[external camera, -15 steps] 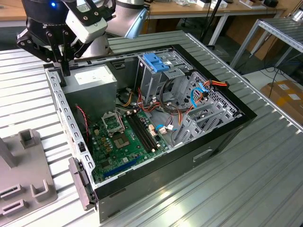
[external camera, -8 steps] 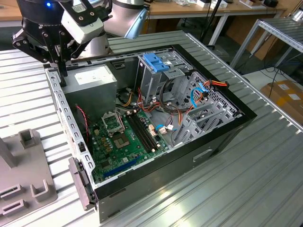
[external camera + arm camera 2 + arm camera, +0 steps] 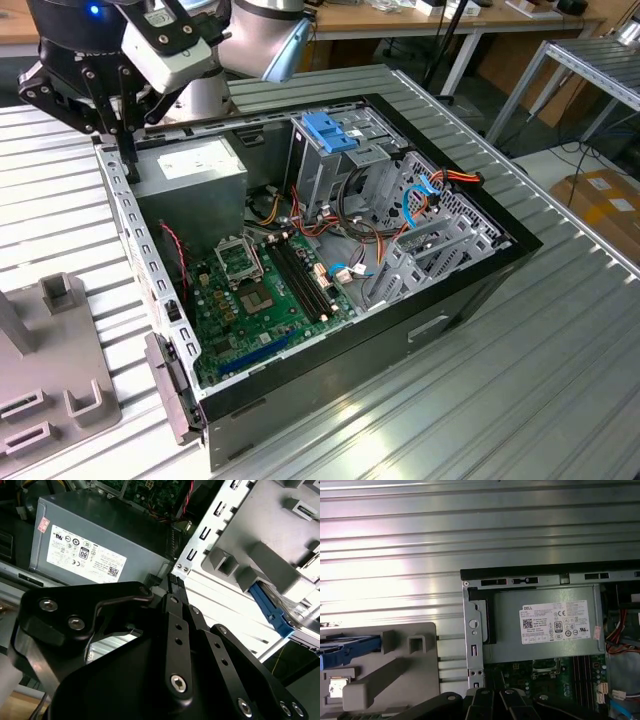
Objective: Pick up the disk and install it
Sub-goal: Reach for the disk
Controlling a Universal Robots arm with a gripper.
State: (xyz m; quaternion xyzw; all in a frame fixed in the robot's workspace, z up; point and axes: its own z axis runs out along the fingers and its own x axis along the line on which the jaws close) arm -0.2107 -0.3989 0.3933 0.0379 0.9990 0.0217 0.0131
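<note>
The end effector (image 3: 129,172), tips pressed together and holding nothing, hangs at the rim of the open computer case (image 3: 470,290). It is just beside the power supply (image 3: 545,640), whose white label (image 3: 559,622) carries printed marks and a code square. The disk (image 3: 350,649) sits well apart from the end effector, slotted in the grey holder (image 3: 395,665) on the worktop (image 3: 560,370), its blue bracket showing.

disk (image 3: 350,649): blue plastic frame | table (image 3: 560,380): ribbed shiny metal

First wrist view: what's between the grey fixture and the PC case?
Only bare ribbed table between grey fixture and PC case, first wrist view.
</note>
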